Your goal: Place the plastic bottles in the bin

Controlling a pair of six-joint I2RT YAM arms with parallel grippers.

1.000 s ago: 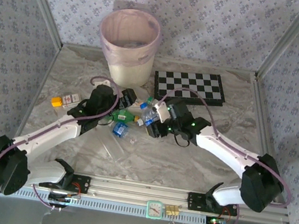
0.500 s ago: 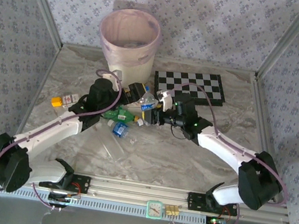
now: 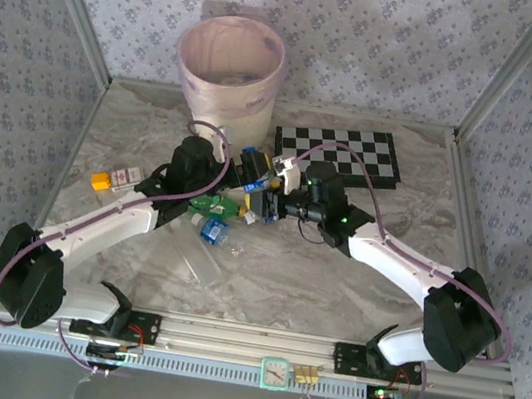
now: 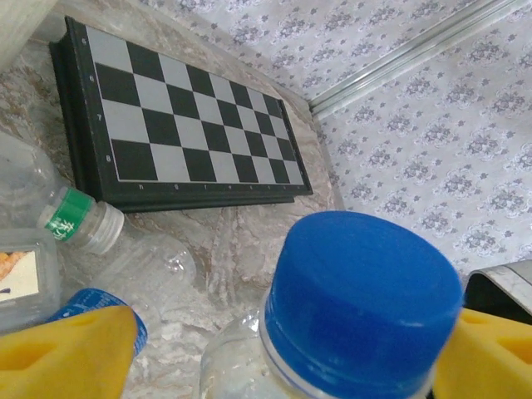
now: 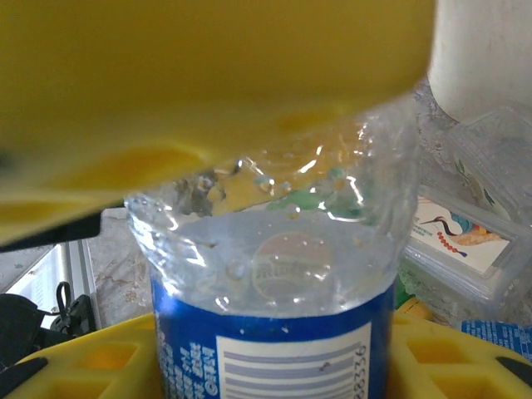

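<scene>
Near the bin (image 3: 229, 129), left gripper (image 4: 276, 356) is closing around blue-capped bottle (image 4: 362, 291) (right gripper (image 5: 266, 258) holds blue-labelled bottle (image 5: 270, 345)).

Chessboard (image 3: 337, 153) and small carton (image 3: 115, 178) lie well apart

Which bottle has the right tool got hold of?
The clear bottle with the blue barcode label, clamped between the right tool's yellow fingers. The green bottle and the white-capped one lie loose on the table.

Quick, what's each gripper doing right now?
Left gripper: closing on a blue-capped bottle.
Right gripper: closed on a blue-labelled bottle.
</scene>
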